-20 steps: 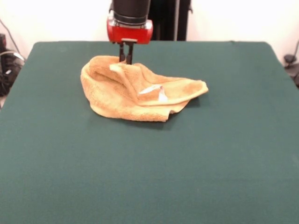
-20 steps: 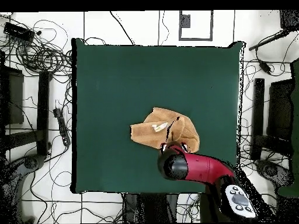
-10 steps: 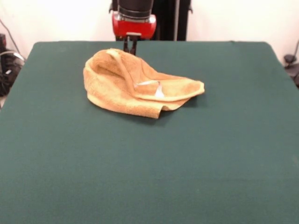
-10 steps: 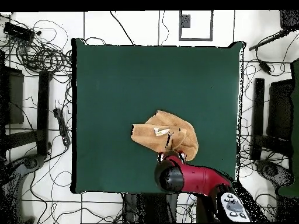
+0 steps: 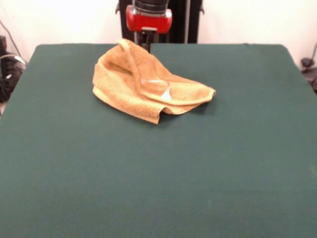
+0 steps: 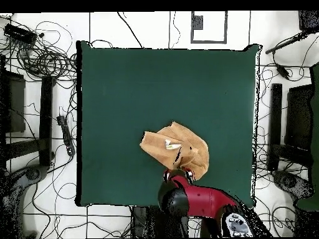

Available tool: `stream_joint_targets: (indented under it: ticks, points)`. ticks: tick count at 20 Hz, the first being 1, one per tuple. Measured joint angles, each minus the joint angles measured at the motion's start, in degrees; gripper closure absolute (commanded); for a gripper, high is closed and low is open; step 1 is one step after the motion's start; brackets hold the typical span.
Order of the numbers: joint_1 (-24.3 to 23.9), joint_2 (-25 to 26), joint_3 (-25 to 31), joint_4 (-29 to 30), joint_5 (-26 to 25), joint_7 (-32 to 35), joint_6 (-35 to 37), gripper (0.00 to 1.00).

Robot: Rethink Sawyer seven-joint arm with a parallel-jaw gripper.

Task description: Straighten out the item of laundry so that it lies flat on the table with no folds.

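Front view: towel bunched on table, lying toward robot-side edge, still folded over itself, white tag showing mid-heap. Hand at towel's raised far corner, apparently pinching it (contact mostly hidden behind cloth). Overhead view agrees: hand at towel's robot-side rim. Risk, my guess: pulled further, towel drags off table edge, or thin pinch slips and fold drops back.

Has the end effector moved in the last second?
Yes. In the front view the end effector has drawn back toward the table's far edge, pulling the towel with it.
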Motion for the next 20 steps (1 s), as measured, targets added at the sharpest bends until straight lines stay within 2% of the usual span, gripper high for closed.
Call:
stream_joint_targets:
  ticks: [7, 20]
  points:
    - [3.07, 0.64, -2.11, 1.83, 0.01, 0.0, -3.54, 1.0]
    - [4.38, 0.75, -3.57, 2.6, 0.02, 0.0, -4.93, 1.0]
